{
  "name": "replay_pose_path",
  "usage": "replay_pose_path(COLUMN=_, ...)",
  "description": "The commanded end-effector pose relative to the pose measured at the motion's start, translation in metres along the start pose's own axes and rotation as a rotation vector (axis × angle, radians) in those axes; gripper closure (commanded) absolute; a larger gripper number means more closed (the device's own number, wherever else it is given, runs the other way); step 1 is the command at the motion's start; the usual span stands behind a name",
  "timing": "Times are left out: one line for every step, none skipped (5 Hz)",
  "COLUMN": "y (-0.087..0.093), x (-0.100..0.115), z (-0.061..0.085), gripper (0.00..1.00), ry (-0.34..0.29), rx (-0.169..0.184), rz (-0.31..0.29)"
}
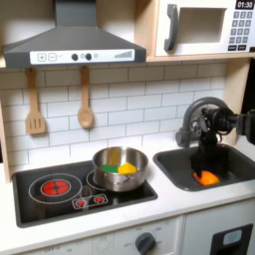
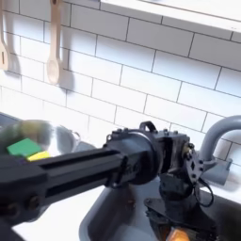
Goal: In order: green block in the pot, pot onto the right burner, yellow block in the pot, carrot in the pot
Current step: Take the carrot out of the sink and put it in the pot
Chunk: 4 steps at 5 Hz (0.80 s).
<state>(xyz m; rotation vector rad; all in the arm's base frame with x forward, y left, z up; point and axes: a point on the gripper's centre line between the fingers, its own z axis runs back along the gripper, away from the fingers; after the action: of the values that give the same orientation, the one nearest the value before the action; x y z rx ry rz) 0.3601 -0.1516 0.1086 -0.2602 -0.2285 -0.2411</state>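
- The gripper (image 1: 205, 169) hung point-down inside the sink (image 1: 171, 167) at the first exterior view's right, its tips at the carrot (image 1: 206, 178), which lay on the basin floor directly beneath them
- In the first exterior view the carrot showed as an orange patch on either side of the dark fingers; contact appeared likely, but blur left it unclear whether the jaws had closed on the carrot or merely straddled it, so how far they stood apart could not be told
- In the second exterior view the black arm (image 2: 85, 174) reached across from the left, and the gripper (image 2: 179, 218) pointed down into the sink (image 2: 104, 218), with a sliver of the carrot (image 2: 178, 232) visible at the lower edge beside the fingers
- The pot (image 1: 121, 169) stood on the stove's burner nearer the sink, well apart from the gripper, holding the green block (image 1: 110, 168) and the yellow block (image 1: 127, 167) side by side
- The faucet (image 2: 215, 141) curved over the sink behind the gripper
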Motion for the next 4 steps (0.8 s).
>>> replay_pose_path(y=-0.005, x=0.004, z=-0.014, gripper=0.0, ry=0.009, rx=0.009, rz=0.013)
replay_pose_path(y=-0.011, x=0.004, z=-0.019, gripper=0.0, ry=0.013, rx=0.007, rz=0.004)
replay_pose_path(y=-0.007, x=0.004, z=-0.023, gripper=0.0, ry=0.023, rx=0.024, rz=0.02)
replay_pose_path(y=-0.003, x=0.008, z=-0.024, gripper=0.0, ry=0.021, rx=0.034, rz=0.026)
